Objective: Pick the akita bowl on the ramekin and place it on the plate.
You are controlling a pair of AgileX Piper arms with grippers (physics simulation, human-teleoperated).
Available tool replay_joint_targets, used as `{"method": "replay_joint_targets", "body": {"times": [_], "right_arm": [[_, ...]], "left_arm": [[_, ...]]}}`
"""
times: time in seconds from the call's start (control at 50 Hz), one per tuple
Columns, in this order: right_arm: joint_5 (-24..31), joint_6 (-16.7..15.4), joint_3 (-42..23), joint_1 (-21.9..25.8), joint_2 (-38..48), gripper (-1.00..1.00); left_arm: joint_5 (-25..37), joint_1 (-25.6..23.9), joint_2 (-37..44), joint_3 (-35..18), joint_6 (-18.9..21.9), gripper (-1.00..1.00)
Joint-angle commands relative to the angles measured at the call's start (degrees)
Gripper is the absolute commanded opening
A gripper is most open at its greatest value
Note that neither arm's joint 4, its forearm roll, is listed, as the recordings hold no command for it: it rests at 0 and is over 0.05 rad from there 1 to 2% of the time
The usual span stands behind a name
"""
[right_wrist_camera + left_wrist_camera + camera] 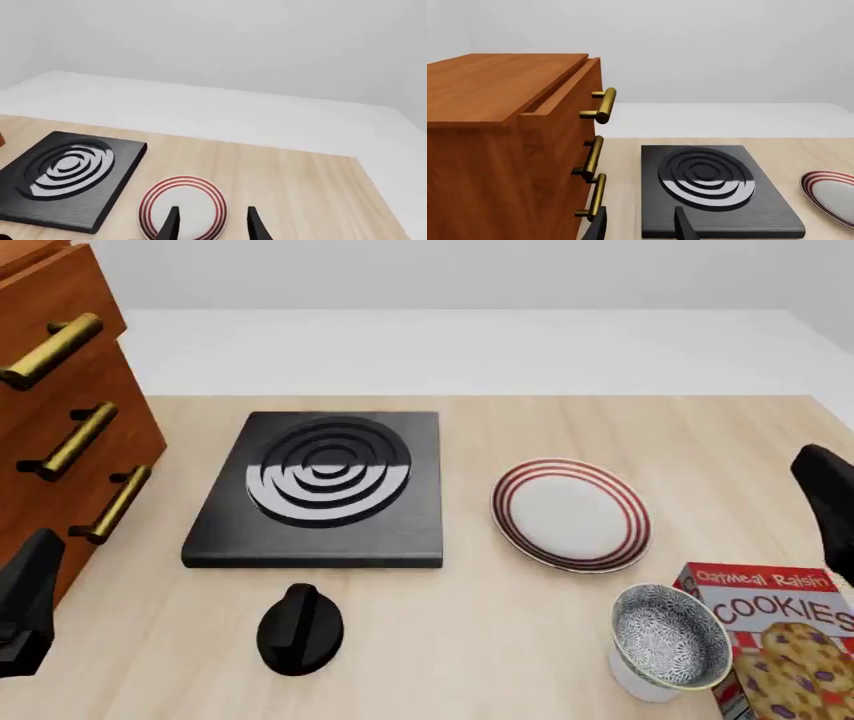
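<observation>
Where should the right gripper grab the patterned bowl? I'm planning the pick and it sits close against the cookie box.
Probably the rim, from above. The akita bowl sits stacked on the ramekin, opening upward, so its thin pale rim is exposed. Pinch the wall at the side facing the plate: the cookie box crowds the other side. The right gripper is open.

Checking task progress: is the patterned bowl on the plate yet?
No. In the front view the patterned bowl sits on the white cup beside the cookie box, and the plate holds nothing.

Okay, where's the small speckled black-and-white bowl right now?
Front view, near right: the speckled bowl sits on the white ramekin, beside the cookie box, nearer than the red-ringed plate.
</observation>
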Motion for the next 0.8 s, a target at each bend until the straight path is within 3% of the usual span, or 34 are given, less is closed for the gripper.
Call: {"method": "replay_joint_targets", "body": {"times": [0.02, 0.06, 0.14, 0.22, 0.24, 0.38, 0.44, 0.62, 0.8], "right_arm": [[9.85, -0.12, -14.05, 7.20, 12.51, 1.00], [12.16, -1.61, -15.82, 7.12, 14.04, 1.00], [14.55, -0.94, -17.51, 9.11, 16.22, 1.00], [18.34, 0.21, -20.27, 13.01, 19.29, 1.00], [19.22, 2.41, -20.77, 14.39, 20.68, 1.00], [23.36, 2.45, -21.25, 14.94, 21.37, 1.00], [25.40, 3.88, -21.03, 15.51, 21.73, 1.00], [27.99, 4.09, -19.68, 16.66, 21.27, 1.00], [29.06, 6.82, -17.93, 20.16, 22.12, 1.00]], "left_arm": [[0.00, 0.00, -0.01, 0.00, 0.01, 1.00], [0.00, 0.00, 0.01, 0.00, 0.00, 1.00], [0.00, 0.01, 0.00, 0.00, 0.00, 1.00], [0.00, -0.01, 0.00, 0.00, 0.00, 1.00], [0.00, -0.01, 0.01, 0.00, 0.00, 1.00], [0.00, -0.01, 0.02, 0.00, 0.01, 1.00], [0.00, 0.00, 0.00, 0.00, -0.02, 1.00], [0.00, 0.00, 0.00, 0.00, 0.00, 1.00], [0.00, 0.00, -0.01, 0.00, 0.01, 1.00]]}}
